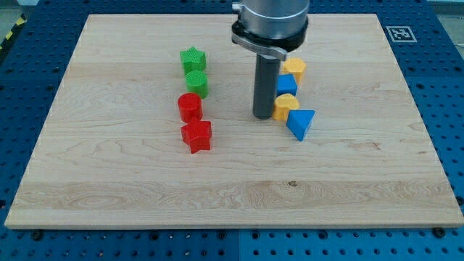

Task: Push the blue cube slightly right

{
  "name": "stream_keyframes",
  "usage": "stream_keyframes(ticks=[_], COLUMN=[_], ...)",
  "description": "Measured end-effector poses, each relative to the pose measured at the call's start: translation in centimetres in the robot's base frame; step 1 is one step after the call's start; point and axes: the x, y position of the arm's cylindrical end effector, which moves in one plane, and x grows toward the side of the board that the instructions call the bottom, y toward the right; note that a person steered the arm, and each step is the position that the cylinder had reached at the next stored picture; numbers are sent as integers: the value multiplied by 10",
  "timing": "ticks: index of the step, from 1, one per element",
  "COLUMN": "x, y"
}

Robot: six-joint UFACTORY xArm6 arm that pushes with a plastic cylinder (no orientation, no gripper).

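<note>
The blue cube (288,85) sits right of the board's middle, in a column of blocks. A yellow block (294,69) is just above it and a yellow block (285,106) just below it. A blue triangular block (301,123) lies at the column's lower end. My tip (262,116) rests on the board just left of the lower yellow block, below and left of the blue cube. The rod's shaft covers the cube's left edge in this view.
A green star block (193,59) and a green cylinder (196,84) stand left of centre. A red cylinder (190,107) and a red star block (196,135) lie below them. The wooden board (109,181) sits on a blue perforated table.
</note>
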Motion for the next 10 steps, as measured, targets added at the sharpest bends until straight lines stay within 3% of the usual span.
stream_keyframes(ticks=[2, 4, 10], x=[0, -24, -46], y=[7, -39, -25])
